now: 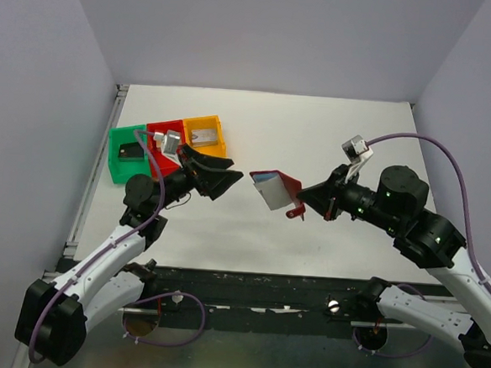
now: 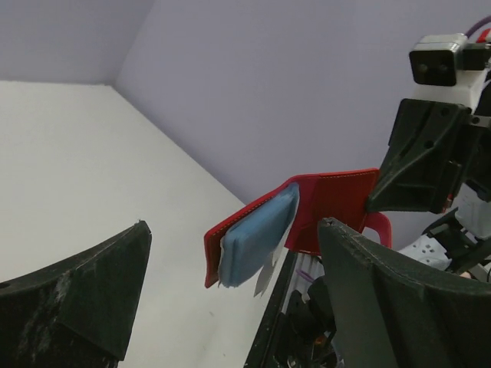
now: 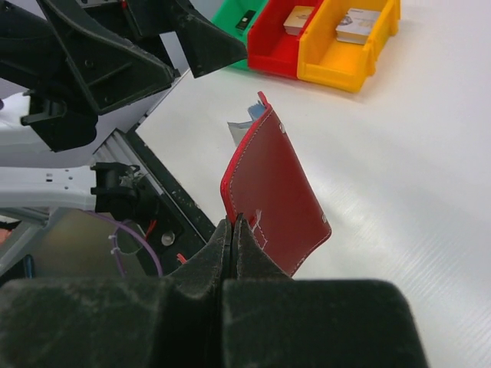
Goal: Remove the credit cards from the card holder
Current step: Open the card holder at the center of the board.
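So, the red card holder is pinched mid-air above the counter by the closed right fingers, its blue pocket turned toward the wide-spread, empty left fingers just beside it.

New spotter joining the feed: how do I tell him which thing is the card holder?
Look over the middle of the white table. There the right hand holds the card holder up off the surface by one edge. It is a flat dark red wallet with a light blue pocket inside, unlike the open-topped red tray at the far left.
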